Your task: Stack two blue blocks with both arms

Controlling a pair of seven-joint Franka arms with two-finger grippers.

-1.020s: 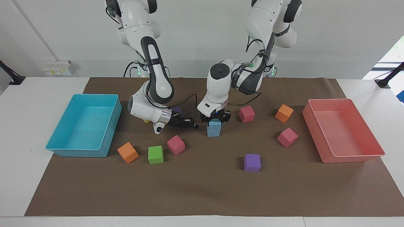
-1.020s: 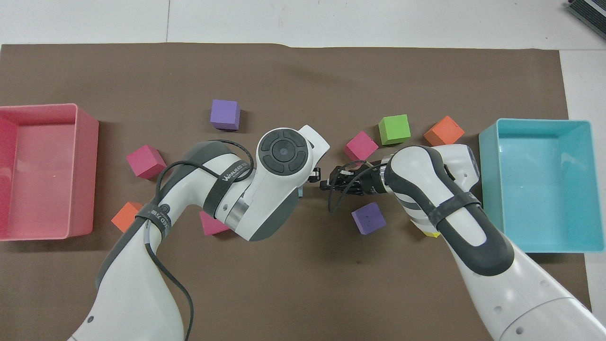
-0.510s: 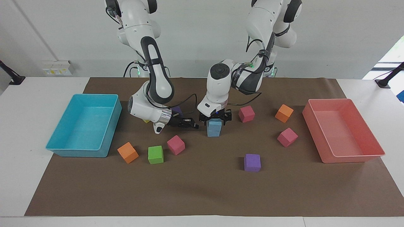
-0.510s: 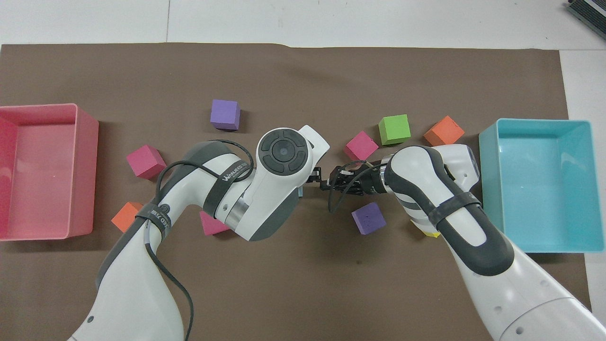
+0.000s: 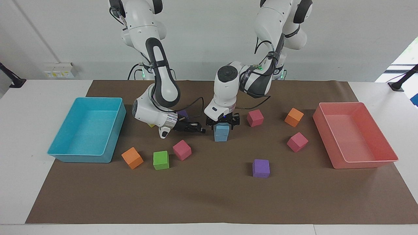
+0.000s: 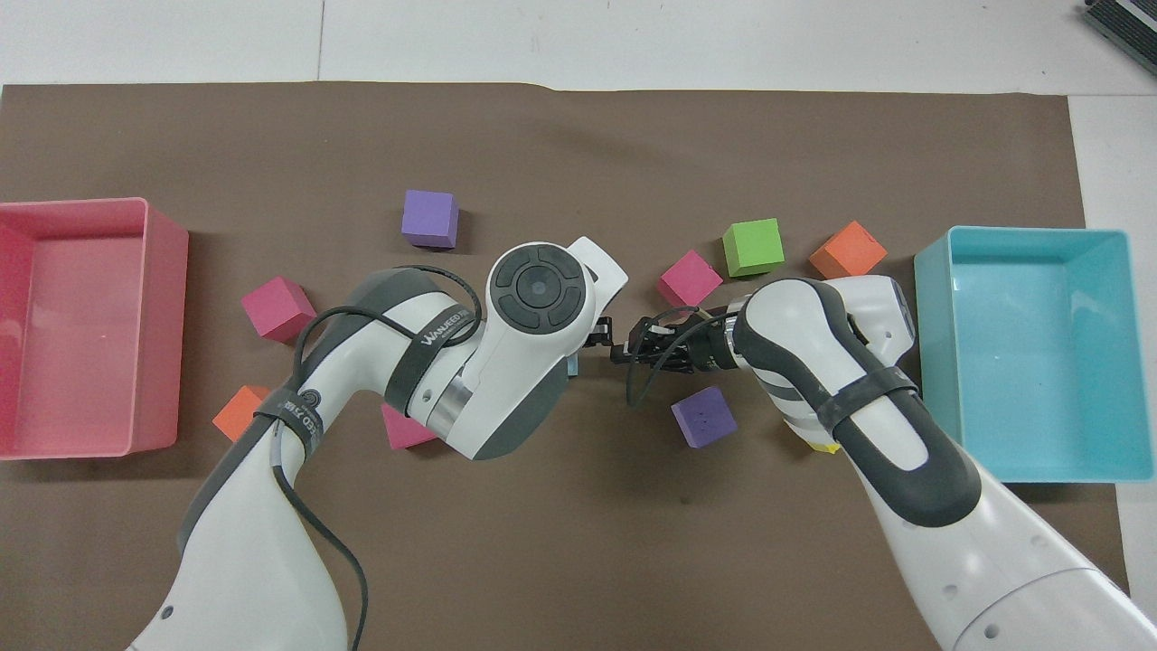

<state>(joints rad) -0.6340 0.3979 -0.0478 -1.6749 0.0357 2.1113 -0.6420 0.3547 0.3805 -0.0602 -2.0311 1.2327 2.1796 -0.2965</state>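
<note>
Covering most of a white table (image 5: 39, 98), a sheet of brown paper (image 5: 212, 195) serves as the work surface, with a plain white wall at the robots' end and a wall socket plate (image 5: 58, 69) low on that wall. A cyan tray (image 5: 65, 153) sits at the right arm's end of the table and a pink tray (image 5: 369, 161) at the left arm's end.

Near the middle of the paper stand the two blue blocks (image 5: 221, 133), one on top of the other. The left gripper (image 5: 222, 123) points straight down over the stack, its fingers spread to either side of the upper block; whether they touch it cannot be told. In the overhead view the left arm's wrist hides nearly all of the stack, leaving only a sliver of blue (image 6: 573, 364).

The right gripper (image 5: 200, 130) lies almost level, low over the paper just beside the stack, toward the right arm's end; its fingers are closed.

Scattered cubes surround the stack. An orange cube (image 5: 132, 158), a green cube (image 5: 161, 160) and a magenta cube (image 5: 182, 150) lie farther from the robots than the right gripper. A purple cube (image 5: 261, 168) lies farther from the robots than the stack. Another magenta cube (image 5: 255, 118), a second orange cube (image 5: 294, 117) and a third magenta cube (image 5: 297, 142) lie toward the pink tray. A second purple cube (image 6: 704, 417) and a yellow cube (image 6: 821, 446) sit by the right arm, partly hidden by it.
</note>
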